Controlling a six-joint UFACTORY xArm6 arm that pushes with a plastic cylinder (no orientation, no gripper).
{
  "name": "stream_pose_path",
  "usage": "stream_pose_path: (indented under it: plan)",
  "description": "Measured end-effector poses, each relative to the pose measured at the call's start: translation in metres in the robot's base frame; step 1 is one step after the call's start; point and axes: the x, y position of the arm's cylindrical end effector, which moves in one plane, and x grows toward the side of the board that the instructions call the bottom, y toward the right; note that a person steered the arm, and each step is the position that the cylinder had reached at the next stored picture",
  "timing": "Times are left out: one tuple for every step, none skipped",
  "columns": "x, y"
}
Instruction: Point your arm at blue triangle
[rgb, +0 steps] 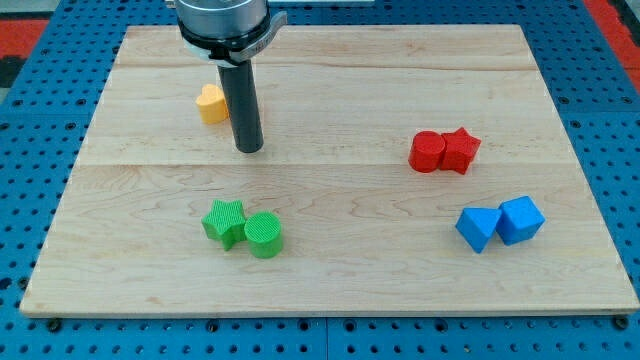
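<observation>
The blue triangle (476, 228) lies at the view's lower right, touching a blue cube (521, 219) on its right. My rod comes down from the view's top, and my tip (249, 148) rests on the board in the upper left part. The tip is far to the left of and above the blue triangle. A yellow heart-shaped block (210, 103) sits just left of the rod, partly hidden by it.
A red cylinder (427, 152) and a red star (460, 150) touch each other right of centre. A green star (225, 221) and a green cylinder (264, 235) touch at the lower left. The wooden board (330, 290) lies on a blue pegboard.
</observation>
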Motion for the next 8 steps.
stream_pose_path:
  plan:
    - [0.0, 0.0]
    - [0.0, 0.0]
    - [0.0, 0.0]
    - [0.0, -0.003]
    - [0.002, -0.015]
    - [0.002, -0.018]
    - [0.0, 0.074]
    - [-0.035, 0.158]
